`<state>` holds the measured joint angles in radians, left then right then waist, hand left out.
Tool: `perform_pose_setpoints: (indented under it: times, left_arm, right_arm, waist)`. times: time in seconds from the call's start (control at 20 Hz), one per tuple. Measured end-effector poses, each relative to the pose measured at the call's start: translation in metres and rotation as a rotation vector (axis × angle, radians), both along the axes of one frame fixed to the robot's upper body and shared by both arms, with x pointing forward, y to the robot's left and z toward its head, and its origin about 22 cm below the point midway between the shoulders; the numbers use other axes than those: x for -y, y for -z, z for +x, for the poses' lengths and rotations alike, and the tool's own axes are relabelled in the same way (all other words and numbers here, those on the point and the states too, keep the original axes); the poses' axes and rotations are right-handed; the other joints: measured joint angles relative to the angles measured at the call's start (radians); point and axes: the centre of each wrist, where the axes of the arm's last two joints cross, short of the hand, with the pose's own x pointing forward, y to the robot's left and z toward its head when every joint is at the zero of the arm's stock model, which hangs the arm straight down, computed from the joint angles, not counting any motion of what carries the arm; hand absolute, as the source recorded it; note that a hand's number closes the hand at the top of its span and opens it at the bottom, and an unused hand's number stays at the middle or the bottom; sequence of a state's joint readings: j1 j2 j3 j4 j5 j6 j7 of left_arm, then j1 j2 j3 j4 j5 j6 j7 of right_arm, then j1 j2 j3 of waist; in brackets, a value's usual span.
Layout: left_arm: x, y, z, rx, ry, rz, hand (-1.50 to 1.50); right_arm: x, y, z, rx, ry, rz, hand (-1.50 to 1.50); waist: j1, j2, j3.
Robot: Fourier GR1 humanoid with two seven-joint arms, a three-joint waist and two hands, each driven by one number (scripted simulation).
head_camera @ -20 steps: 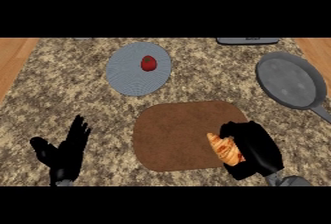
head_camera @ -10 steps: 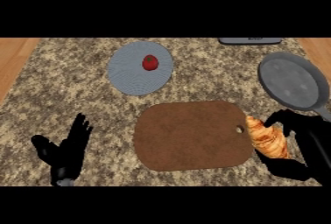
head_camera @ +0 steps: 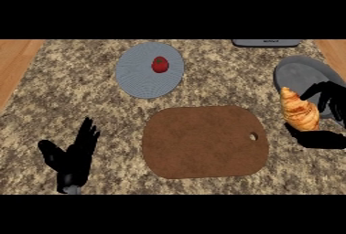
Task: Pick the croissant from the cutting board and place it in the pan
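Observation:
The golden croissant [head_camera: 299,109] is held at the right edge of the view, with my right hand [head_camera: 327,119] curled round it, fingers above and thumb below. It hangs over the near rim of the grey pan [head_camera: 300,73], to the right of the brown cutting board [head_camera: 202,141]. The board lies bare in the middle of the counter. My left hand [head_camera: 73,153] rests open at the lower left, fingers up.
A grey plate [head_camera: 138,75] with a small red tomato [head_camera: 160,65] sits at the back, left of centre. A dark appliance edge [head_camera: 267,42] shows at the top right. Wooden strips border the speckled counter on both sides.
My right hand has carried the croissant off the cutting board, rightward and away from me, up to the pan's near rim. The left hand has stayed still.

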<state>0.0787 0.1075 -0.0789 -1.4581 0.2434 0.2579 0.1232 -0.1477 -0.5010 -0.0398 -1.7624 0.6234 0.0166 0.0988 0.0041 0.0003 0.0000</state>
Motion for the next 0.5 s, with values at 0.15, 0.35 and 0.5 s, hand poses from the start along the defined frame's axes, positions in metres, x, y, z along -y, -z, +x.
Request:
perform_pose_setpoints:
  times: [0.15, 0.35, 0.5]
  left_arm:
    - [0.002, 0.001, -0.001, 0.005, 0.007, -0.002, 0.0]
    - [0.003, 0.004, 0.001, 0.004, 0.017, -0.005, 0.0]
    - [0.003, 0.003, 0.005, 0.008, 0.027, -0.005, 0.0]
  right_arm:
    - [0.015, 0.005, 0.027, 0.024, 0.035, 0.006, 1.5]
    - [0.037, 0.015, 0.062, 0.048, 0.081, -0.018, 1.5]
    - [0.054, 0.024, 0.086, 0.06, 0.113, -0.034, 1.5]
  waist:
    - [0.006, 0.002, 0.0]
    - [0.013, 0.004, 0.0]
    - [0.022, 0.007, 0.001]
